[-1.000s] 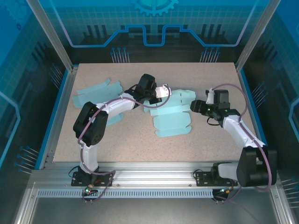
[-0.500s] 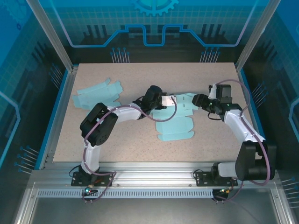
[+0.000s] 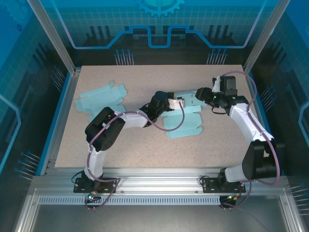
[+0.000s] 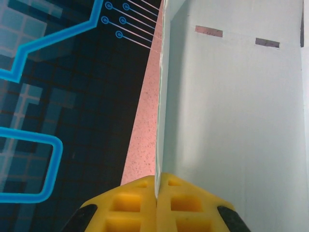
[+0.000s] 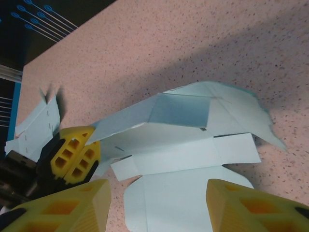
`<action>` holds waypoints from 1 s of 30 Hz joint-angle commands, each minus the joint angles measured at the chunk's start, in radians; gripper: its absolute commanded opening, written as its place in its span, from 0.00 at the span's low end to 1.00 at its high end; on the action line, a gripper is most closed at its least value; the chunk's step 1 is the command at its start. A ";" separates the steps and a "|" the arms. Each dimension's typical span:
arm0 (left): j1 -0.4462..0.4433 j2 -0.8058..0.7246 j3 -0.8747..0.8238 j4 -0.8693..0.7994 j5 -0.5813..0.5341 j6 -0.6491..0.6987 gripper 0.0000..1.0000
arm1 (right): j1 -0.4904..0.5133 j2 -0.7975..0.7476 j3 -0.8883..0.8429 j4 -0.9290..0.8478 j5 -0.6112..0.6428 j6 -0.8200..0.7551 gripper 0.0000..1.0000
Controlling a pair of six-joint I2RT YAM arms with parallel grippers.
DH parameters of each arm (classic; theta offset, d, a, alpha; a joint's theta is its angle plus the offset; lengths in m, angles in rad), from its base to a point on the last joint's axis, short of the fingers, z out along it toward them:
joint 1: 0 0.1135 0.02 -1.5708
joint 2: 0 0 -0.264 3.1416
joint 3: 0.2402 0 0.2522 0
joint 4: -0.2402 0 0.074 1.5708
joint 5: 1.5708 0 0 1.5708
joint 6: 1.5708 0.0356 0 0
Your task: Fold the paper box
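More flat blanks (image 3: 99,99) far left; left pincer (image 4: 157,193) clamps paper box (image 3: 186,124) edge; right pincer (image 5: 159,203) agape, empty.

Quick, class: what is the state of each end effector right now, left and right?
Left end effector: closed, pinching a raised panel edge of the paper box.
Right end effector: open, holding nothing.

L tool (image 4: 157,193) clamped; R tool (image 5: 159,203) prob. spread
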 commanded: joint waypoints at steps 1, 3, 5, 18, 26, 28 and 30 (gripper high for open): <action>-0.013 0.017 -0.024 0.107 -0.035 0.061 0.00 | 0.025 0.040 0.062 -0.030 0.006 0.002 0.56; -0.016 0.021 -0.029 0.128 -0.040 0.081 0.00 | 0.030 0.065 0.088 -0.032 0.012 0.001 0.57; -0.018 0.023 -0.032 0.135 -0.044 0.091 0.00 | 0.032 0.095 0.112 -0.041 0.012 0.001 0.57; -0.024 0.047 -0.030 0.171 -0.057 0.115 0.00 | 0.060 0.239 0.170 0.002 -0.050 0.046 0.62; -0.034 0.057 -0.031 0.188 -0.054 0.124 0.00 | 0.087 0.276 0.168 0.058 -0.082 0.087 0.49; -0.036 0.058 -0.031 0.188 -0.053 0.123 0.00 | 0.089 0.279 0.162 0.071 -0.087 0.090 0.41; -0.037 0.058 -0.034 0.192 -0.052 0.120 0.00 | 0.088 0.277 0.151 0.087 -0.096 0.092 0.31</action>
